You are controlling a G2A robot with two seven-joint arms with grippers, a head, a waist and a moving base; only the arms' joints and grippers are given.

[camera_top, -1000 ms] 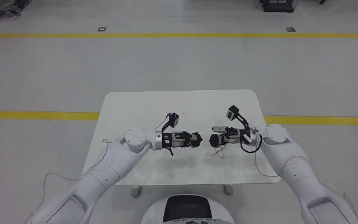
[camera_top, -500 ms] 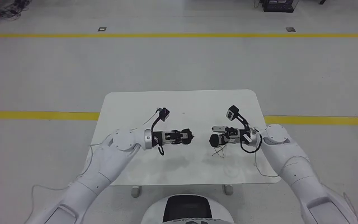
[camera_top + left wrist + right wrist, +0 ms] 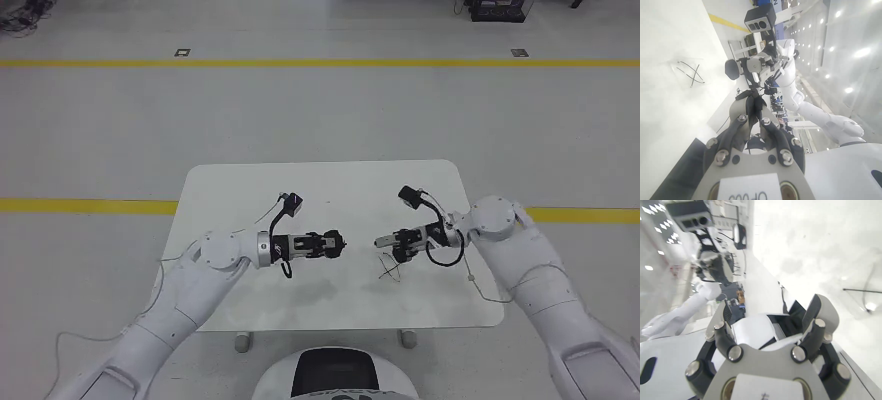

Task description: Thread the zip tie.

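My left gripper hovers over the middle of the white table, pointing toward the other arm. In the left wrist view its fingers are pressed together on a thin black zip tie whose end sticks out sideways. My right gripper faces it a short gap away. The right wrist view shows this gripper open with nothing between its fingers. From the left wrist view, the right gripper is farther off, level with the held tie.
Loose black zip ties lie crossed on the table under the right gripper, on what looks like a clear plastic sheet. They also appear as thin lines beside the right finger. The table's front edge is close.
The left arm drew back to the left, widening the gap between the grippers. The right arm then swung its elbow outward and its gripper shifted slightly up the table.
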